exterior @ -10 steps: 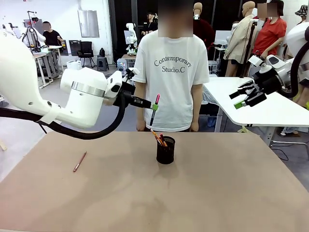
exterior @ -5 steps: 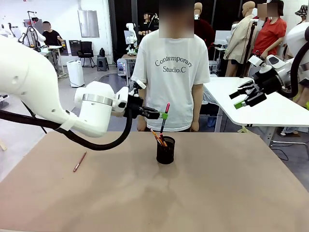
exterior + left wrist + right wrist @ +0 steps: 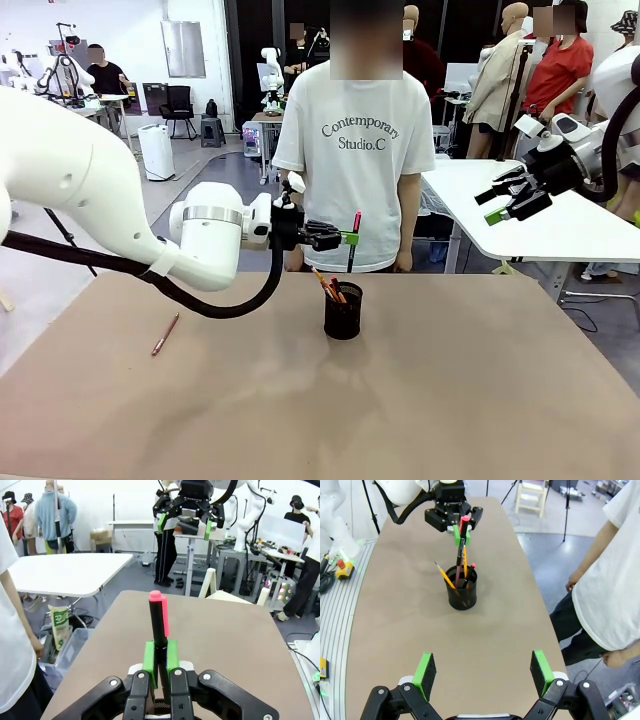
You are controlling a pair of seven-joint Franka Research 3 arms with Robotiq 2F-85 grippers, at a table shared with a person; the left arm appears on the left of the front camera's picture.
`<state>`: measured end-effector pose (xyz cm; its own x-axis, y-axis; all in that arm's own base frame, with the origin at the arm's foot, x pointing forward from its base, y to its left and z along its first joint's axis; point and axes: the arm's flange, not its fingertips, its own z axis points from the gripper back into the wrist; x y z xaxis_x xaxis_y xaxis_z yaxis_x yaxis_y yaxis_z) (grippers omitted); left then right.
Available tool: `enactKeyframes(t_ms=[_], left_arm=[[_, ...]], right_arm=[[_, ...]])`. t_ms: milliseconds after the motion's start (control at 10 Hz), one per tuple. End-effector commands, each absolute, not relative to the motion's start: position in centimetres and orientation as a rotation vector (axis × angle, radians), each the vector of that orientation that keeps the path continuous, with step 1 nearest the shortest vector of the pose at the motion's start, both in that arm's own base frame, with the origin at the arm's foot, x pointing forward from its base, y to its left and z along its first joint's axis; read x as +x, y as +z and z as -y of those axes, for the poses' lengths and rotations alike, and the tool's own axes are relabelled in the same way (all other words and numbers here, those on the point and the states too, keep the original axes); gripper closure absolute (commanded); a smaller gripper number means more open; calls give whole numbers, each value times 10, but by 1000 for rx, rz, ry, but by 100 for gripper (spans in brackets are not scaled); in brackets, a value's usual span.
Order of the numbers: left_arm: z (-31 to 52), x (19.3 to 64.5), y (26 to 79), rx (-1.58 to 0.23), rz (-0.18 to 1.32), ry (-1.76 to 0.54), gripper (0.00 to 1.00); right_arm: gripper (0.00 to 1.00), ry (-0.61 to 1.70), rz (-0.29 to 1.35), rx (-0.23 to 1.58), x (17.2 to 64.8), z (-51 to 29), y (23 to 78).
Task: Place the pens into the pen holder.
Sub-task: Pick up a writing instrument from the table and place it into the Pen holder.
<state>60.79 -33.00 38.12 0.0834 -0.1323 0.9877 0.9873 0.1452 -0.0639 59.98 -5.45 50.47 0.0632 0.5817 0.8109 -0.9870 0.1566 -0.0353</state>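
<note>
Front view, from picture left: a copper-brown pen (image 3: 165,334) lies flat on the table (image 3: 450,400) at the left, well apart from everything else. Moving toward the centre, I see my left gripper (image 3: 350,239) reaching in level, above the table, in front of the person (image 3: 355,140). Its green pads (image 3: 348,238) are pinching the black pen with red end (image 3: 353,245) around its middle. That pen stands nearly upright, red end up, with its dark lower end hanging just above the pen holder (image 3: 343,313), toward the right side of the rim. The tip has not entered the cup. The holder sits at the table's centre with yellow-orange pencils (image 3: 324,283) leaning out to its left. At the far right, my right gripper (image 3: 503,205) hangs high beyond the table edge, fingers spread and holding nothing.

Left wrist view shows the pads pressed against both sides of the black barrel, about half of the pen's length rising above them at frame centre.

Right wrist view shows my own two pads wide apart at the bottom, and the holder in the upper middle with the held pen directly over it.
</note>
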Motion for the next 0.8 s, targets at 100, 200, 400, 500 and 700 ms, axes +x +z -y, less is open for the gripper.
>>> enactKeyframes(t_ms=[100, 200, 400, 500, 700], left_arm=[[330, 611, 371, -1081, 1133, -1113, 100], [331, 612, 371, -1078, 1129, -1120, 88], [329, 611, 371, -1079, 1127, -1126, 48], [330, 610, 371, -1080, 1125, -1127, 29], [329, 609, 371, -1068, 1119, -1134, 0]], right_arm=[[0, 1311, 811, 627, 600, 51, 506], [0, 1311, 811, 627, 600, 51, 506], [0, 1311, 811, 627, 600, 51, 506], [0, 1311, 811, 627, 600, 51, 506], [0, 1311, 811, 627, 600, 51, 506]])
